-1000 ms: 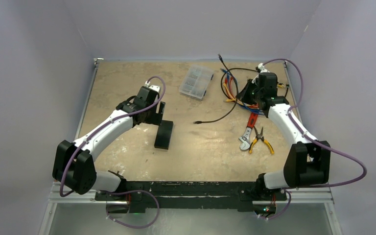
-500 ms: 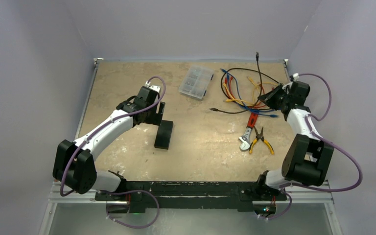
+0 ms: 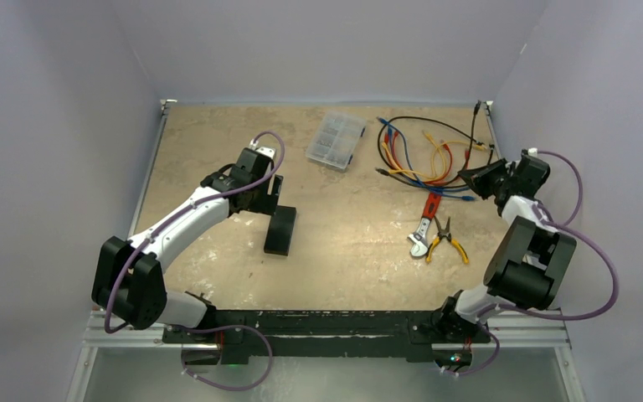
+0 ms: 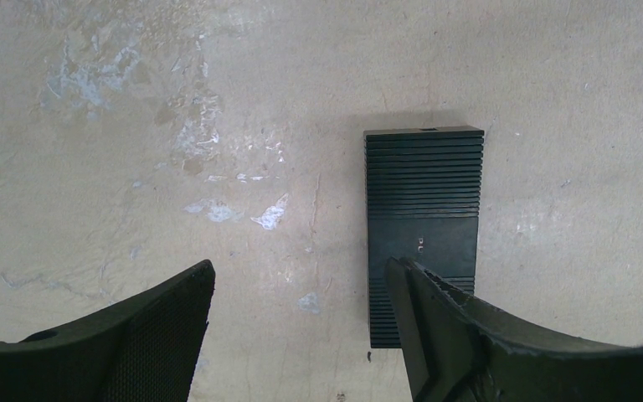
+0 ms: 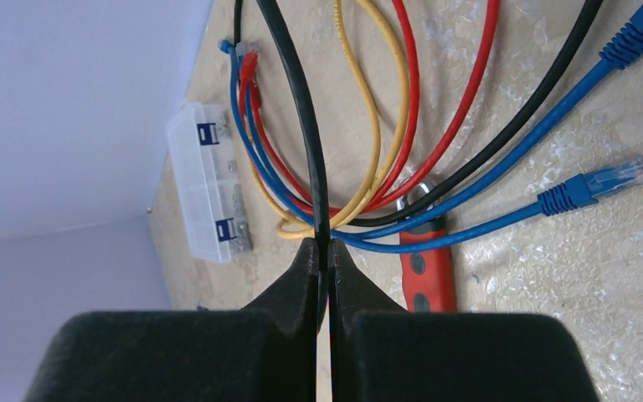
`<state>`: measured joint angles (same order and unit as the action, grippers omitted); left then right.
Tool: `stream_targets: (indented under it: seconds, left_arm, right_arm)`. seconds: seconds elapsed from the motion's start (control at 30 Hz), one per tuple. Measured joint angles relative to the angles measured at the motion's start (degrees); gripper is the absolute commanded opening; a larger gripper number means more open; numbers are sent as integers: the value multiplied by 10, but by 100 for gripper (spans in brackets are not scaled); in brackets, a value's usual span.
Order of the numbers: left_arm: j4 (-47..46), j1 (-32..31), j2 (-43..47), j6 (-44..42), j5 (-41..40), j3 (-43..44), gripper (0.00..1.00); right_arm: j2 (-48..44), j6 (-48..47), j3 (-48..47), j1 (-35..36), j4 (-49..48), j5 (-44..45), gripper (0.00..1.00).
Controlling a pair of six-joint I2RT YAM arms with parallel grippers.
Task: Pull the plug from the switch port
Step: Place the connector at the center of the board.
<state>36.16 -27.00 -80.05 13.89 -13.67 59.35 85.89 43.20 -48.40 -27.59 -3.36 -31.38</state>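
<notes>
Seemingly unplugged: cable pinched tight in right gripper by table's right edge; left gripper spread wide, empty, over switch. Next, release.

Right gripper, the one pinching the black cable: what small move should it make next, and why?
Probably open the right gripper and let the black cable drop by the other cables. Its jaws are shut on that cable well away from the switch, and in the top view no cable reaches the switch, so the plug looks already out.
</notes>
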Motion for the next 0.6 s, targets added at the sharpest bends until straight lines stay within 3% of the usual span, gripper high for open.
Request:
stream_targets:
  seconds: [0.33, 0.37, 0.5, 0.6]
  left_arm:
    - [0, 0, -2, 0, 0, 0, 75]
    - [0, 0, -2, 0, 0, 0, 75]
    - [0, 0, -2, 0, 0, 0, 75]
    - [0, 0, -3, 0, 0, 0, 76]
  right_arm:
    - [70, 59, 5, -18, -76, -39, 2]
    - [74, 61, 5, -18, -79, -42, 16]
    - [82, 70, 5, -18, -92, -54, 57]
    - [83, 70, 5, -18, -104, -62, 77]
